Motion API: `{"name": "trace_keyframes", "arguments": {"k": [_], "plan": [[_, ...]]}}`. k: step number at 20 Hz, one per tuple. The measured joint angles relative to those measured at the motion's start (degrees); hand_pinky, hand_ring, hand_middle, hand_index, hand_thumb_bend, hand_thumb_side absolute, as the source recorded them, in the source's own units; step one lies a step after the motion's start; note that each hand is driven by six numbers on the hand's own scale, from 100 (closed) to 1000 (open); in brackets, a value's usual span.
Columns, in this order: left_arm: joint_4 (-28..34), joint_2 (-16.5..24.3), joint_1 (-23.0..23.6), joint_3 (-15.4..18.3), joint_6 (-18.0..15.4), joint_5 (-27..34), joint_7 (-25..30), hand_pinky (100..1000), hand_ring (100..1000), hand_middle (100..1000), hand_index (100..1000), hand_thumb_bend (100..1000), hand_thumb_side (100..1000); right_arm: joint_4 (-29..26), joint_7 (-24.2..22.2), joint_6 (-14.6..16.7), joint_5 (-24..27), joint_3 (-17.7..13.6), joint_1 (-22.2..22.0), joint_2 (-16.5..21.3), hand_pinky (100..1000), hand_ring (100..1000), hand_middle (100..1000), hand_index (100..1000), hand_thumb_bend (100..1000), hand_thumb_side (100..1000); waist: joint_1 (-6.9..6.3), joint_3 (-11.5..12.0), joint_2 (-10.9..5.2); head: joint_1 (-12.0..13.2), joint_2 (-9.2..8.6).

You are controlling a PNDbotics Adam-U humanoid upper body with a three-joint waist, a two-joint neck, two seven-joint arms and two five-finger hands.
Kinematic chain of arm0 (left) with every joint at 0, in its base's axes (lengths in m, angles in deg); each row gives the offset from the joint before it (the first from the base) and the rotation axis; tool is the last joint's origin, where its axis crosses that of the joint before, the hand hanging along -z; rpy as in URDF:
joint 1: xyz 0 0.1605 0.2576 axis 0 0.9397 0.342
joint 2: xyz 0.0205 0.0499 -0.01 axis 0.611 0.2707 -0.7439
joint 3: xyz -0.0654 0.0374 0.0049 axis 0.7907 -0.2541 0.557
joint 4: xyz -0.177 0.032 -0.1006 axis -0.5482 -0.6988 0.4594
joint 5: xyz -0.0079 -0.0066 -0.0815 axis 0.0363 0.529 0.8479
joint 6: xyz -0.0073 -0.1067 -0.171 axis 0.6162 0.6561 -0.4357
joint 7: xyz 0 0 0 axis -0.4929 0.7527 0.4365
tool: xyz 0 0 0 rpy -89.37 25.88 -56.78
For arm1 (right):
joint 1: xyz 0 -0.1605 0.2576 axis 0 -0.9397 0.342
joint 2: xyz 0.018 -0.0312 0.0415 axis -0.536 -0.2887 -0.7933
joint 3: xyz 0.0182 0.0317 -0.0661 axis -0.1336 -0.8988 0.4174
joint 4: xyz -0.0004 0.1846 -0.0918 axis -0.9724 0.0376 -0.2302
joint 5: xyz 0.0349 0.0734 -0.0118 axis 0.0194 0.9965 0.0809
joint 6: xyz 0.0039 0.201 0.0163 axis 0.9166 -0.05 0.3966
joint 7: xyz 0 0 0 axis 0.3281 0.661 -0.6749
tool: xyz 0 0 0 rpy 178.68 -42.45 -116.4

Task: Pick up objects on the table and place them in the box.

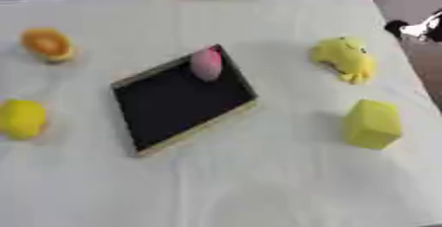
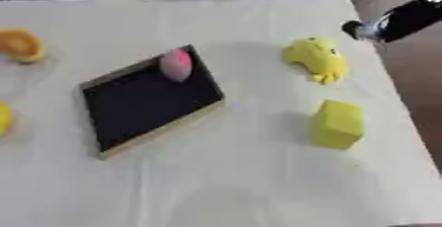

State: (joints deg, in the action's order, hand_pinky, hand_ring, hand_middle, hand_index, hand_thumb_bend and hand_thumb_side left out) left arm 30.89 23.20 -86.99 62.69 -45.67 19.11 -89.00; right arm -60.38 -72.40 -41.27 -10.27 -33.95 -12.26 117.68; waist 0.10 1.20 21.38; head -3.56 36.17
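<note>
Pink object (image 1: 206,63) in black box (image 1: 172,103)

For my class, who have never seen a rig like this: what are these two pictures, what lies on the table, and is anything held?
Both pictures come from the two eyes of one camera in a humanoid robot's head, looking down at a white table. In the middle lies a shallow black box with a pink thing at its far end. Around it lie an orange thing, a yellow round thing, a yellow toy and a yellow block. A black arm shows at the upper right, its hand unclear. Nothing is seen held.
</note>
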Motion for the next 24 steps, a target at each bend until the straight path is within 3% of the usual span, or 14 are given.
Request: {"name": "trace_keyframes", "arguments": {"k": [6,14,18,24], "plan": [[0.3,0.0,0.0,0.0,0.0,0.0,-0.1,852,913,898,1000,473,616,-0.6,-0.1,-0.4,0.2,0.1,-0.2,0.1,865,920,882,917,267,358,0.00,0.0,0.15,0.6,0.86],[0.5,0.0,0.2,0.0,0.2,0.0,0.0,849,912,896,1000,475,616,0.2,-0.8,-2.6,0.1,1.7,-0.2,0.0,864,910,863,915,378,337,0.00,0.0,0.15,2.3,4.60],[0.6,0.0,0.3,0.0,0.3,0.1,0.1,848,911,894,1000,474,616,1.9,-0.4,-3.2,-0.8,2.9,0.1,-0.3,863,913,863,922,441,327,0.00,0.3,0.17,2.4,4.70],[0.6,-0.1,0.3,-0.3,0.4,0.3,0.3,848,912,899,1000,469,618,7.0,1.1,-3.6,-3.1,4.7,1.7,-2.4,858,912,860,925,444,348,0.00,0.6,0.45,1.8,4.58]]}}
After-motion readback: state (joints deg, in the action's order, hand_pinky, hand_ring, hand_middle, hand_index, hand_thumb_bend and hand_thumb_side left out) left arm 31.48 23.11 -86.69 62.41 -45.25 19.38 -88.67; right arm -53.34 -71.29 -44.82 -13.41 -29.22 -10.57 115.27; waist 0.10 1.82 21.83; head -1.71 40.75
